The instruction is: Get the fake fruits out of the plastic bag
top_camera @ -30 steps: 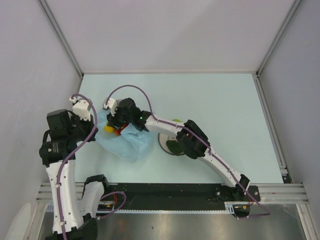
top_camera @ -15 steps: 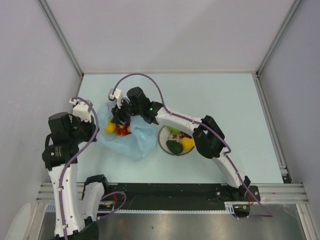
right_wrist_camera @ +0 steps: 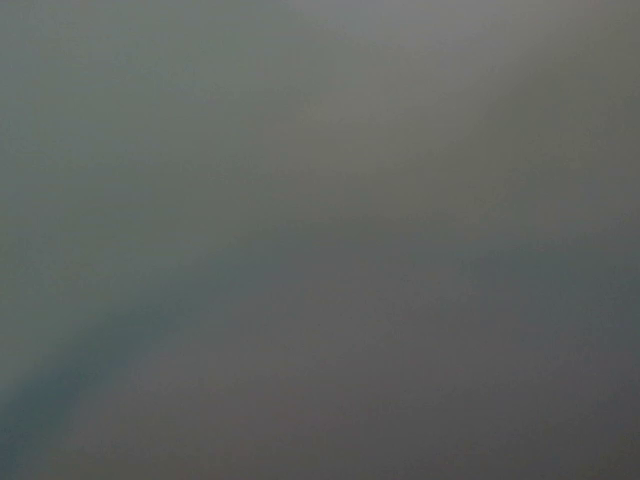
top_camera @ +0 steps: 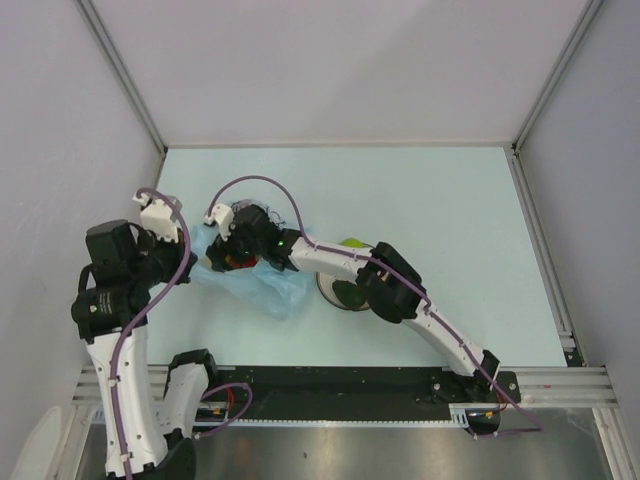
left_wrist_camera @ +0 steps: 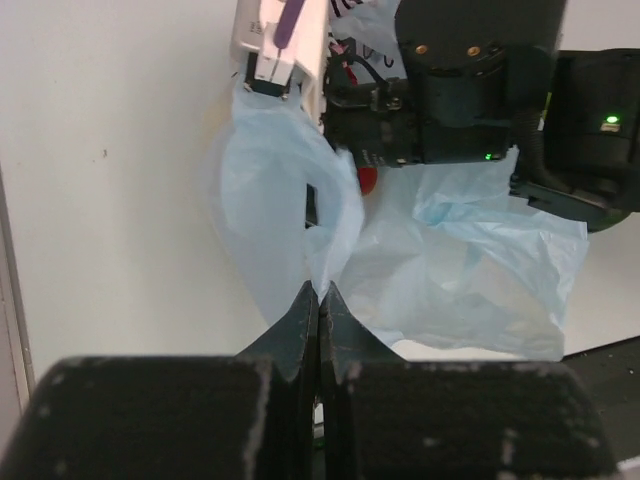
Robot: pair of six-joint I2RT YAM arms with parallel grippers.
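The light-blue plastic bag (top_camera: 270, 290) lies crumpled left of centre. My left gripper (top_camera: 195, 264) is shut on its left edge, and in the left wrist view the film (left_wrist_camera: 470, 270) rises straight out of the closed jaws (left_wrist_camera: 320, 292). My right gripper (top_camera: 232, 256) reaches down into the bag's mouth, and its fingertips are hidden. A red fruit (top_camera: 238, 262) shows in the mouth beside it and appears under the gripper body as a red spot (left_wrist_camera: 367, 180). The right wrist view is plain grey blur. A green apple (top_camera: 352, 243) and a dark green fruit (top_camera: 350, 293) lie on the plate.
The white plate (top_camera: 328, 290) sits just right of the bag, mostly under my right forearm (top_camera: 385, 285). Grey walls close off the table at left, back and right. The black base rail (top_camera: 330, 380) runs along the near edge.
My right gripper is still down in the bag's mouth, and its forearm covers the plate again. The yellow fruit seen in the bag earlier is now hidden. The left gripper keeps its hold.
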